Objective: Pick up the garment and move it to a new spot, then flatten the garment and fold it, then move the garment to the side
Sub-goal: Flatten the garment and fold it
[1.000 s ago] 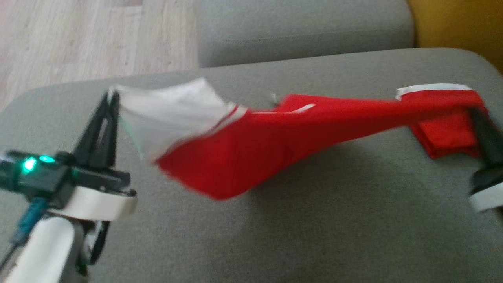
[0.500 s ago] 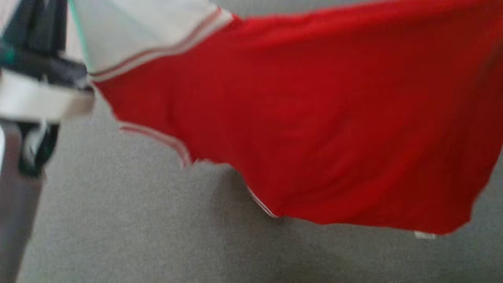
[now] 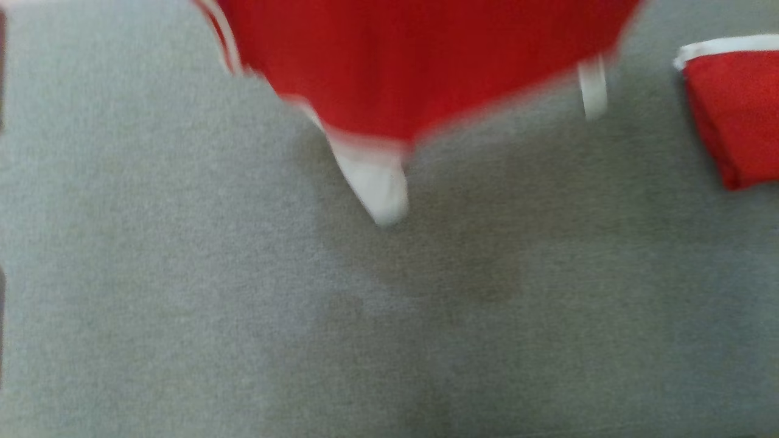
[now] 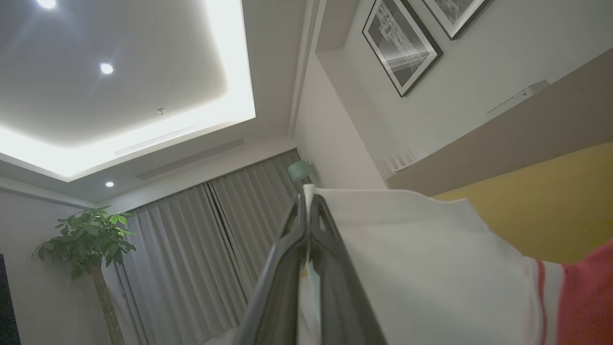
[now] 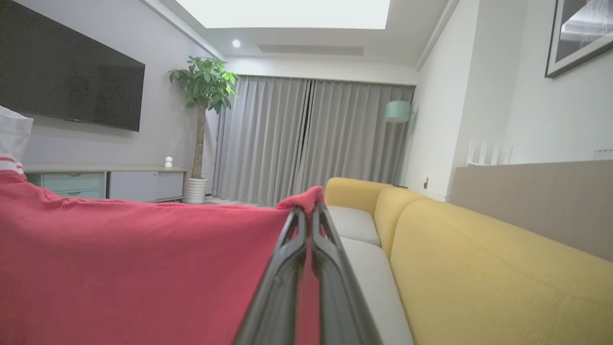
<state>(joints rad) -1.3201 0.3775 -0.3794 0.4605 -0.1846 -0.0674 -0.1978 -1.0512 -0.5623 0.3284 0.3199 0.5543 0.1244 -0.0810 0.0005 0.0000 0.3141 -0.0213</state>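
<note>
Head view: the garment [image 3: 426, 61] is seen hanging above the grey cushion [image 3: 182, 292]. Its red body is blurred at the top edge, and a white sleeve [image 3: 374, 188] dangles lowest. A red piece with a white edge [image 3: 727, 109] is noted at the right; whether it belongs to the same garment cannot be told.

Left wrist view: the left gripper [image 4: 307, 203] is clamped on the white part of the cloth, with a thin edge pinched between the fingertips and the fingers pointed about level, tipped slightly up.

Right wrist view: the right gripper [image 5: 307, 211] is closed on a red edge, and the cloth is stretched off to its left. A yellow sofa [image 5: 479, 268] is seen beyond.

Step judged: the carry to a new spot, with the garment held aloft at two points. For a clean set-down, both pinches should be held firm and the edge between them drawn taut, so that the body hangs untwisted. The sleeve should be let down first and the rest laid away from it, lowered evenly on both sides. Otherwise the sleeve is likely to be trapped beneath. The thin left pinch is the one to be watched for slip.
</note>
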